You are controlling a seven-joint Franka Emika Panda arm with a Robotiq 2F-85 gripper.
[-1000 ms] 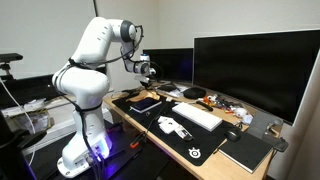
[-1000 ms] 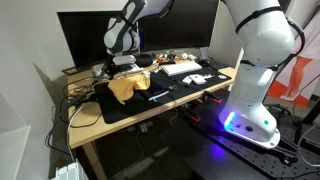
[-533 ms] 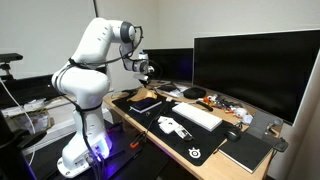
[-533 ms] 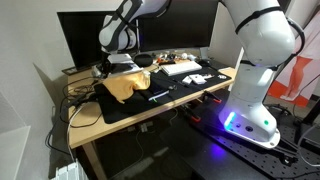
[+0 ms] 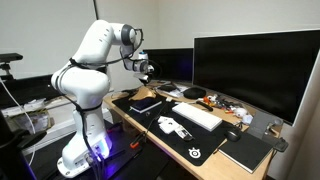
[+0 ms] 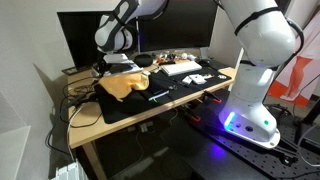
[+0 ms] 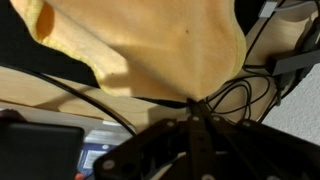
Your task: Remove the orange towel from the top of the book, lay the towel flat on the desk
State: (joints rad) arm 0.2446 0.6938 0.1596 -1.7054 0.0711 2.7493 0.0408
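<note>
Wrist view: soft orange cloth towel (image 7: 150, 45), clamped at six o'clock in the gripper (image 7: 192, 108), could be snagged by black cables (image 7: 240, 95) at three o'clock.

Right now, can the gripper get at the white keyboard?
Probably not yet: the gripper is shut on the orange towel and must release it first, though the white keyboard lies uncovered.

Count by kind
I count one keyboard (image 5: 197, 116), two monitors (image 5: 255, 75) behind it, two books (image 5: 147, 103) and one orange towel (image 6: 122, 84) near it.
</note>
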